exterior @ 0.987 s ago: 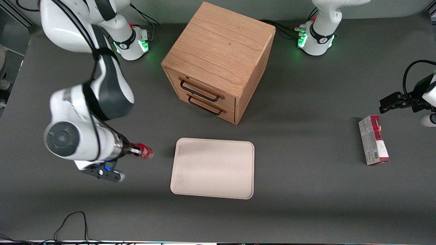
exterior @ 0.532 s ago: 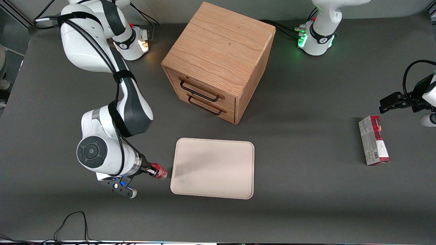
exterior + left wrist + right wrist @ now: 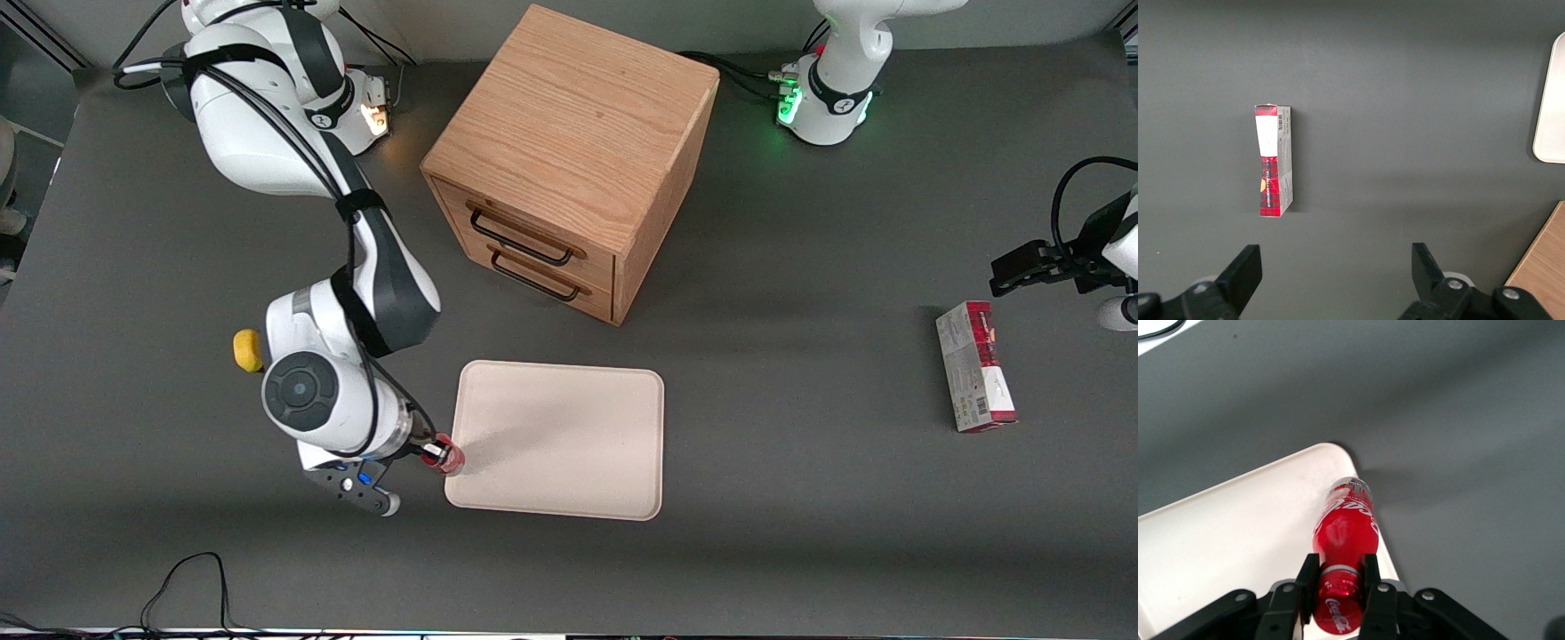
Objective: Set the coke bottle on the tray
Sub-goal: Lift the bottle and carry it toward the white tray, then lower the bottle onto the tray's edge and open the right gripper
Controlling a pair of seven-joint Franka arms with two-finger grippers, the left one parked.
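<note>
Wooden cabinet (image 3: 573,156); red-grey carton (image 3: 975,365); yellow object (image 3: 247,349).

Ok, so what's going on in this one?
The working arm's hand is shut on the neck of a small red coke bottle and holds it over the corner of the cream tray nearest the working arm's end. The bottle is not set down yet. A wooden cabinet stands farther from the camera.

The front view looks steeply down from high up over the whole table (image 3: 800,551). The right wrist view sits close above the gripper (image 3: 1338,587), facing down past the coke bottle (image 3: 1345,527) to a tray (image 3: 1238,527) corner. The left wrist view looks straight down on the carton (image 3: 1273,160), sharing the tray's edge (image 3: 1553,100) with the others.
</note>
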